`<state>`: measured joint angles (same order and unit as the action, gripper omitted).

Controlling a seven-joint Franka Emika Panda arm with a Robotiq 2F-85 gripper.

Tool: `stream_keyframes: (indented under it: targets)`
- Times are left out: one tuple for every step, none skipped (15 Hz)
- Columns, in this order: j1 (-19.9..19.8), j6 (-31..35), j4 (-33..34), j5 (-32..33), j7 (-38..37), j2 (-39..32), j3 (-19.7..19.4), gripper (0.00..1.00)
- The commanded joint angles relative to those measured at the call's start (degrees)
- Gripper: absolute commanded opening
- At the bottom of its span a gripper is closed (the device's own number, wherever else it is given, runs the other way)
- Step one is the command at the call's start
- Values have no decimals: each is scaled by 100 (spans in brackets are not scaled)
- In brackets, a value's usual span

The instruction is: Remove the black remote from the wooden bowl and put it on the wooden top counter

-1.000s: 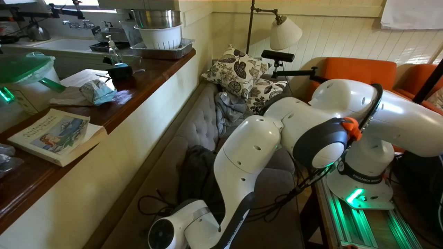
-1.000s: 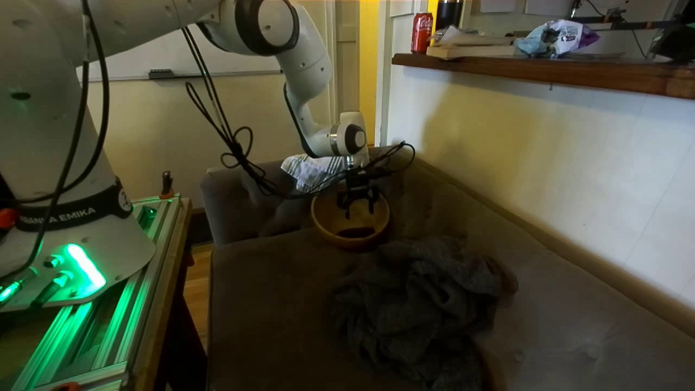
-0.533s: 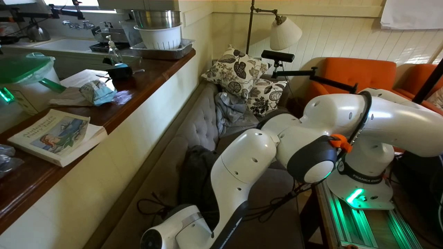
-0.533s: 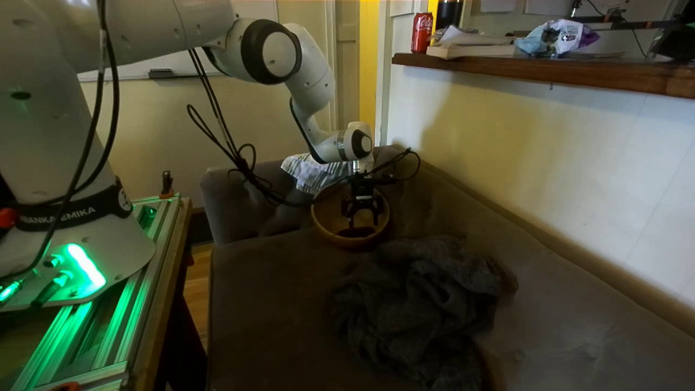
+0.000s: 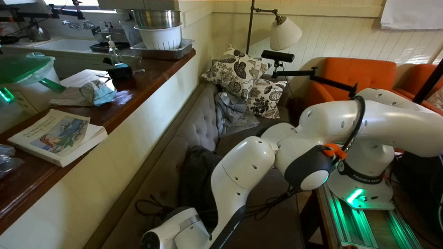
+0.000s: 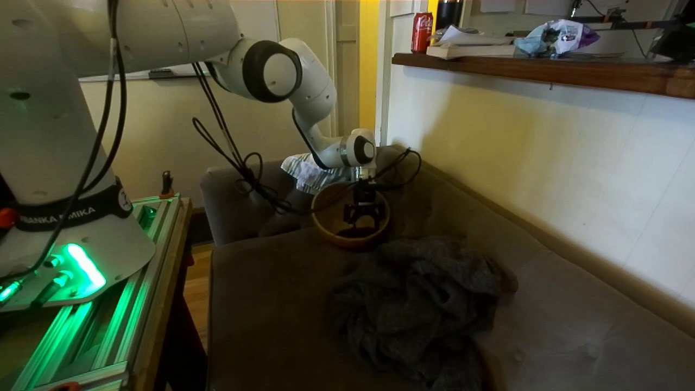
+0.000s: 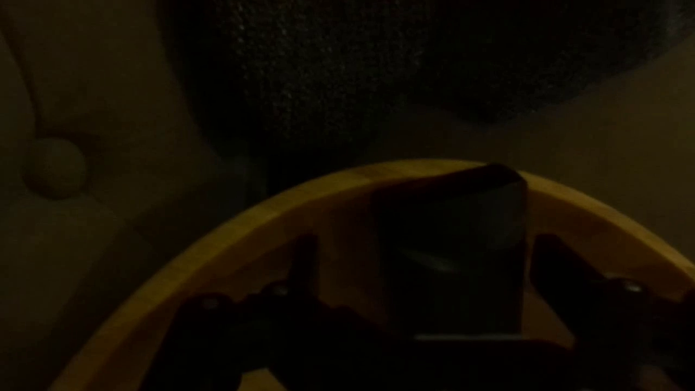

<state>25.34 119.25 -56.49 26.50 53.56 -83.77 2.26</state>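
- Points the gripper (image 7: 425, 241) down at the wooden bowl (image 7: 336, 184), with jaws spread to either side of the black remote (image 7: 456, 271).
- Has the black remote inside the wooden bowl, with one end overlapping the rim in the wrist view.
- Shows a book (image 5: 57, 138) on the wooden top counter (image 5: 142, 86).

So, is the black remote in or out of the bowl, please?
In: the wrist view shows the black remote inside the wooden bowl.

Smooth wooden bowl (image 7: 326, 185), glossy wooden counter (image 5: 150, 77) — rough grey cloth (image 6: 418, 304), shiny metal pot (image 5: 157, 19)
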Motion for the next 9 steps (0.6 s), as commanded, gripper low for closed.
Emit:
stream_keyframes:
  targets:
    - [-113, -78, 570, -15, 404, -388, 98, 100]
    - [-116, -84, 633, -28, 426, -422, 98, 75]
    - [-129, 85, 190, -13, 355, -139, 73, 74]
    - [-134, 97, 206, -15, 355, -146, 71, 68]
    - [-133, 107, 209, -15, 345, -141, 68, 59]
    - [-134, 109, 211, -19, 333, -137, 67, 52]
    - [-135, 107, 225, -31, 315, -132, 69, 44]
    - [-146, 94, 246, -53, 310, -127, 86, 39]
    - [-162, 15, 387, -98, 333, -181, 120, 38]
